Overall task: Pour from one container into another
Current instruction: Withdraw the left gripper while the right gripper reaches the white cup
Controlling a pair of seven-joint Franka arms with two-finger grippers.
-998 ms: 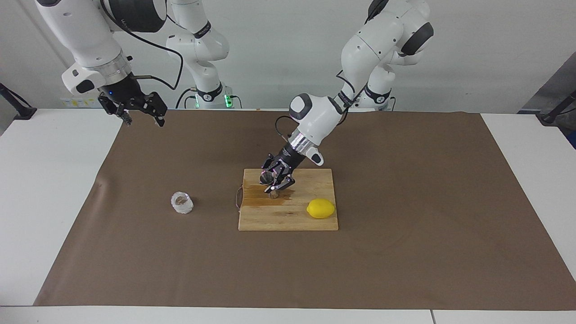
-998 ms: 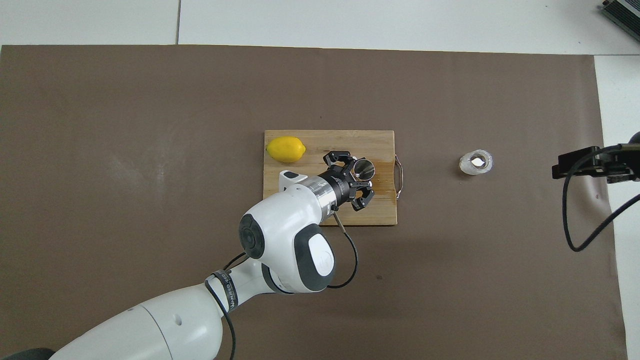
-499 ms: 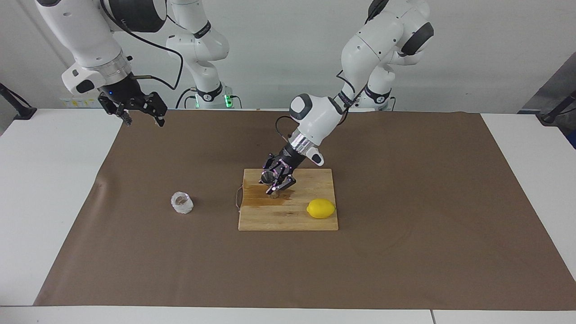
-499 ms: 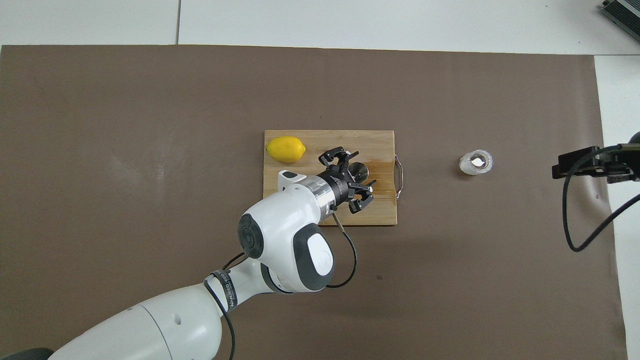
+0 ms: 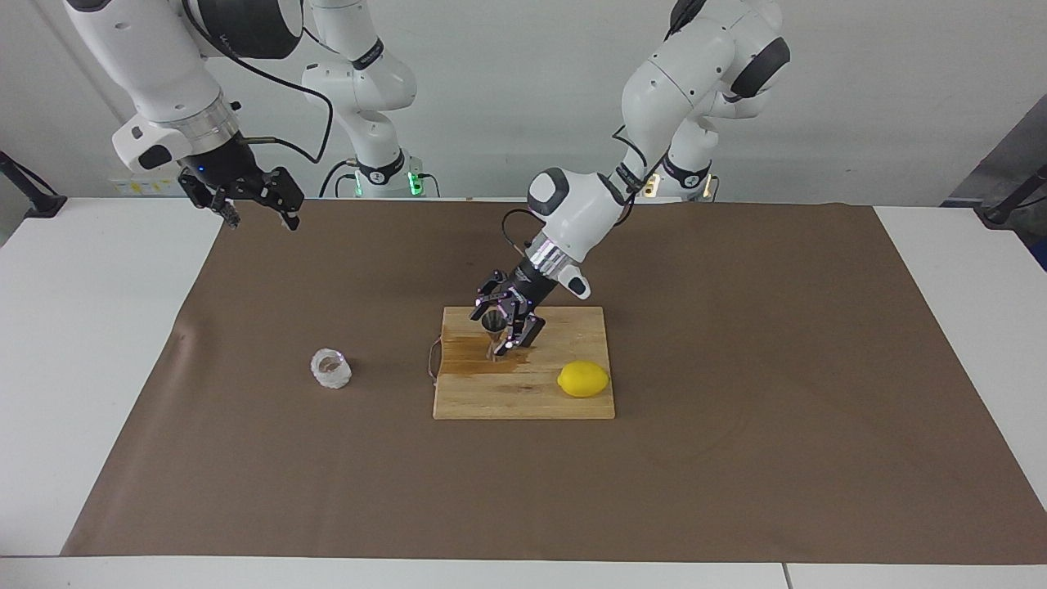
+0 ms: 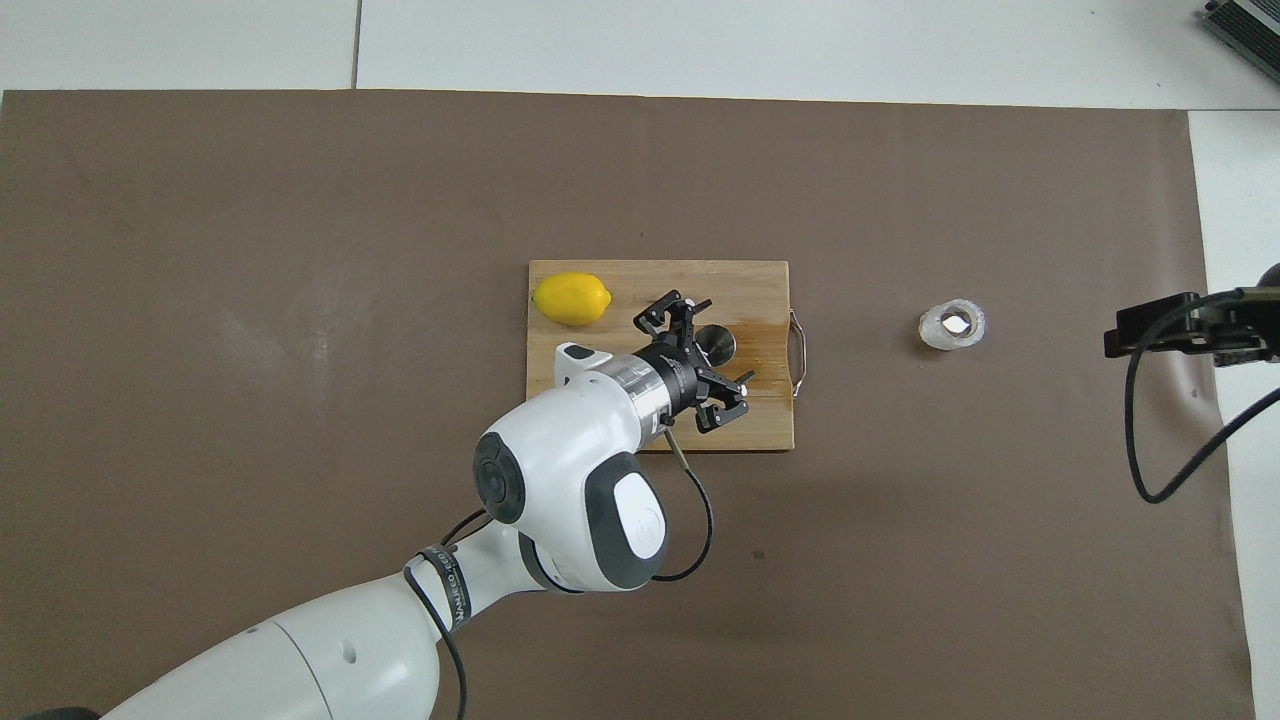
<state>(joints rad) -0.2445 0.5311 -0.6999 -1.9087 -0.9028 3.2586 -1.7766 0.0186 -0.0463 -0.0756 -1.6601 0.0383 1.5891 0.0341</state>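
Note:
The steel jigger (image 5: 493, 334) stands upright on the wooden cutting board (image 5: 523, 401), at its end toward the right arm, also seen from overhead (image 6: 716, 342). My left gripper (image 5: 505, 321) is open, with its fingers on either side of the jigger and apart from it; it also shows in the overhead view (image 6: 720, 354). The faceted clear glass cup (image 5: 330, 369) stands alone on the brown mat beside the board, toward the right arm's end, and shows from overhead (image 6: 952, 325). My right gripper (image 5: 255, 203) waits open and empty, high over the mat's edge at that end.
A lemon (image 5: 583, 379) lies on the board's corner toward the left arm's end. A dark wet patch (image 5: 470, 366) spreads on the board around the jigger. The board's wire handle (image 6: 799, 338) points toward the cup.
The left gripper held the jigger tilted, set it upright on the board, then opened and drew back a little. The right arm and the cup have not moved.

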